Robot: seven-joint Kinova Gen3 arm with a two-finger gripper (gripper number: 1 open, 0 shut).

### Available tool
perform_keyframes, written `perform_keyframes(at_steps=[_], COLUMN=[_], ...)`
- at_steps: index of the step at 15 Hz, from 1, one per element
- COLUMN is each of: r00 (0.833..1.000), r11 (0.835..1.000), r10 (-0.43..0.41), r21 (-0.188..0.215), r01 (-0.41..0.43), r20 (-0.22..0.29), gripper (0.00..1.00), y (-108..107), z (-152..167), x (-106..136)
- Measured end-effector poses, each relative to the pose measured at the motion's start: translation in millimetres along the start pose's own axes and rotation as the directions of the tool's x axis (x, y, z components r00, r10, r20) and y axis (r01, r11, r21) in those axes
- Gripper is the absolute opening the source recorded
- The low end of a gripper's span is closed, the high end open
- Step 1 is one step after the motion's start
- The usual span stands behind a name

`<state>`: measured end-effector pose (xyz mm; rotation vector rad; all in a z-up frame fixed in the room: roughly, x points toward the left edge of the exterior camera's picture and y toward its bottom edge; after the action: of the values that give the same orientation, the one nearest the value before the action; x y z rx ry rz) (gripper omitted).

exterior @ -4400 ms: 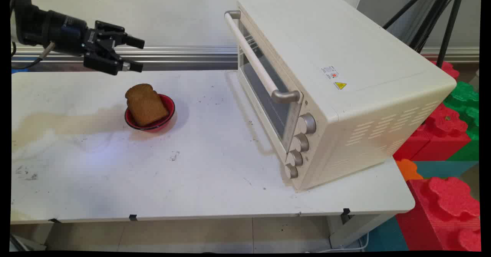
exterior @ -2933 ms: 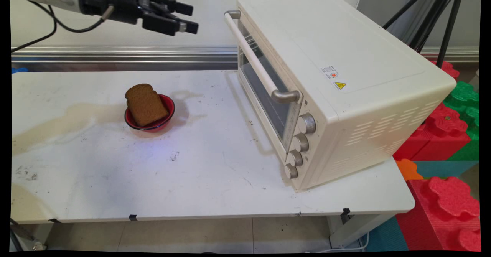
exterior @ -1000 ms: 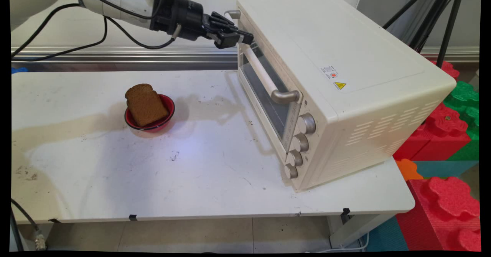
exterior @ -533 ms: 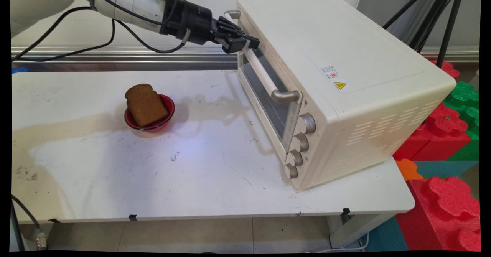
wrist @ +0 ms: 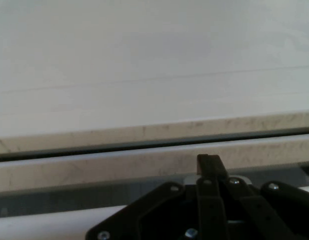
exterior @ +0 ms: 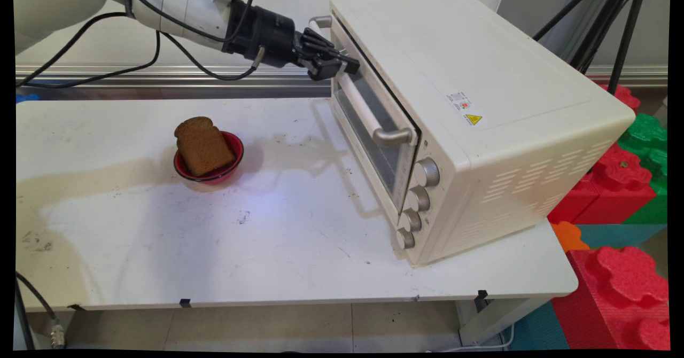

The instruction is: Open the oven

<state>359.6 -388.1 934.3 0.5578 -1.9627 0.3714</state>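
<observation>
- The white surface [exterior: 278, 251] carried a cream toaster oven [exterior: 481, 117] on its right side, with its door [exterior: 374, 117] cracked open at the top.
- The black claw [exterior: 342, 65] was pinched on the far end of the door's handle [exterior: 363, 113].
- A red bowl [exterior: 233, 161] sat well left of the oven.
- A brown bread slice [exterior: 202, 145] leaned in the bowl.

A yellow warning triangle sticker [exterior: 473, 118] marks the toaster oven [exterior: 481, 80].
</observation>
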Motion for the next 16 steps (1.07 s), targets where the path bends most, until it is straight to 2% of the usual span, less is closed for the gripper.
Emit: perform_keyframes(at_steps=[10, 16], r00=[0.999, 0.996], r11=[0.999, 0.998], r10=[0.042, 0.059], r21=[-0.013, -0.026], r01=[-0.042, -0.057], r20=[0.027, 0.064], gripper=[0.00, 0.00], y=[-3, -2], z=[-22, -39], x=[-17, -39])
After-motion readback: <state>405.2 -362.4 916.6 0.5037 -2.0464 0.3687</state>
